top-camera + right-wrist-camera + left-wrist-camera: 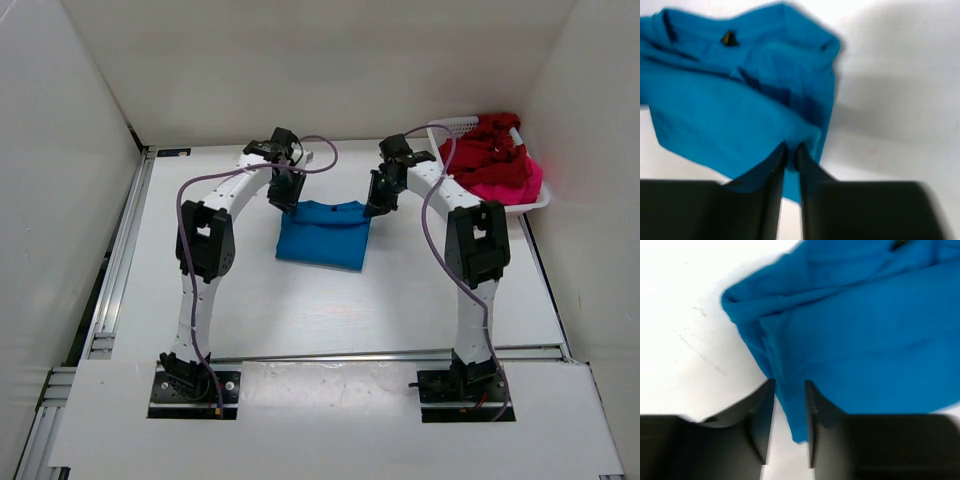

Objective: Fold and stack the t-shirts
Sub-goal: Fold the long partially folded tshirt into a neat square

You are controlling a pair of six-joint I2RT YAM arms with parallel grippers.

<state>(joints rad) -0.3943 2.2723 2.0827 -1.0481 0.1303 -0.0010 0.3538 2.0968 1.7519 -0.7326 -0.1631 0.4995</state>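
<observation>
Plain white walls (60, 120) enclose a white table (330, 310) with a metal rail (115, 270) along its left edge.

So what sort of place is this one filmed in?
Probably a lab robot cell, not a home: plain white panel walls box in a white table, aluminium rails edge it, and the left arm and right arm are bolted at its near edge.

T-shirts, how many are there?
3. The blue t-shirt lies folded on the table near its middle. The dark red t-shirt and the pink t-shirt are heaped in the white basket at the far right corner; more could be hidden under them.
</observation>
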